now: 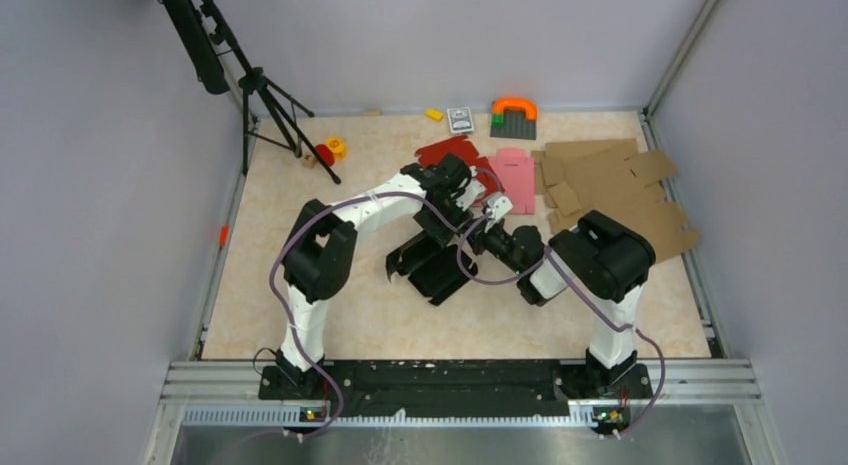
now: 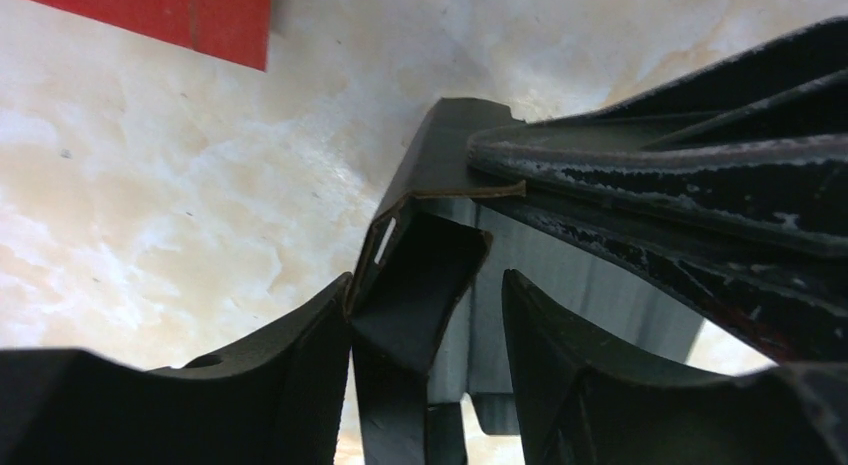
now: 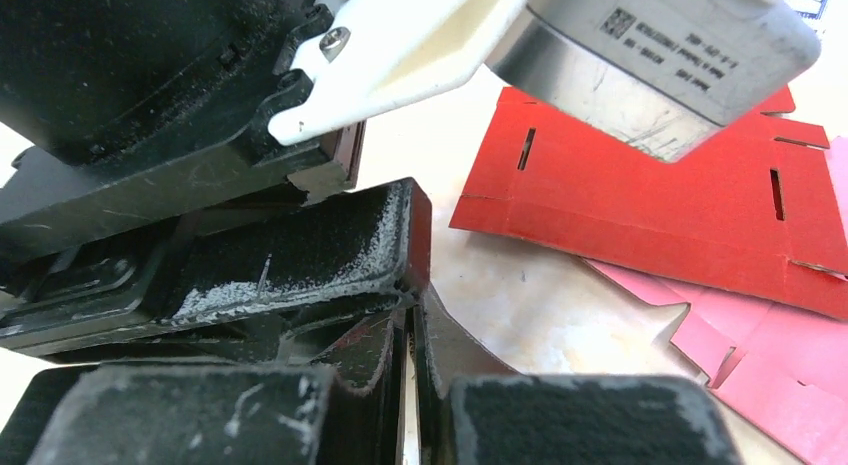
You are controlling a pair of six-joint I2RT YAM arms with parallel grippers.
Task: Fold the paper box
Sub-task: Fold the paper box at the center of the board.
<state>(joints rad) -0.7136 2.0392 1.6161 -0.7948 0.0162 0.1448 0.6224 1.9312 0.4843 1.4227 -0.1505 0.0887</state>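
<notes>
Black thin-cardboard paper box (image 1: 440, 270) sat mid-frame. Right claw (image 3: 410, 405) pinched its raised flap (image 2: 440, 155) shut, likely for folding. Left claw (image 2: 428, 285) gaped around it.

Beige marbled table (image 1: 380, 325): paper box (image 1: 440, 270) mid; red blank (image 1: 450, 150), pink blank (image 1: 515, 175) just beyond it; brown cardboard sheets (image 1: 620, 190) far right.

L arm (image 1: 320, 260) & R arm (image 1: 605, 253): wht links, blk joints, purple cables (image 1: 273, 272), scuffed fingers (image 3: 180, 415).
</notes>
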